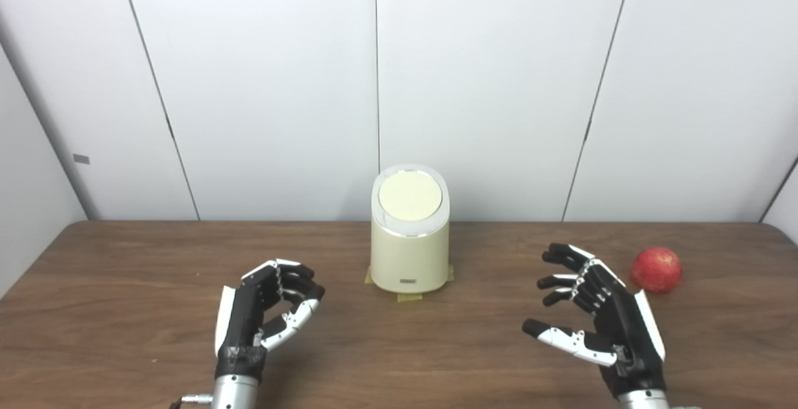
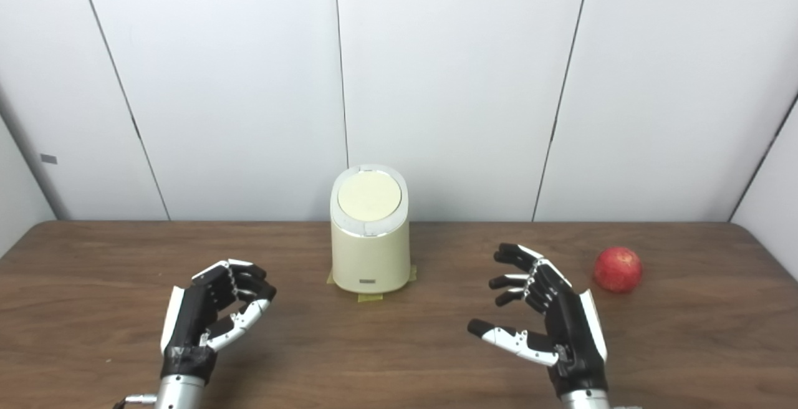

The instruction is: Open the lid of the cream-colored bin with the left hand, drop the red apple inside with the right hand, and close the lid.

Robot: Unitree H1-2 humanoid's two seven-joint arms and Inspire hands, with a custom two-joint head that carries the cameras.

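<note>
A cream-colored bin (image 1: 409, 253) stands upright at the back middle of the wooden table, its round lid (image 1: 410, 196) down and closed. A red apple (image 1: 656, 270) lies on the table at the right, apart from the bin. My left hand (image 1: 265, 312) hovers to the front left of the bin with its fingers curled toward the thumb, holding nothing. My right hand (image 1: 595, 312) is open with fingers spread, to the front left of the apple and not touching it.
The wooden table (image 1: 399, 346) runs across the view, with white wall panels right behind it. Yellow tape pieces (image 1: 409, 297) mark the bin's base. The apple lies close to the table's right end.
</note>
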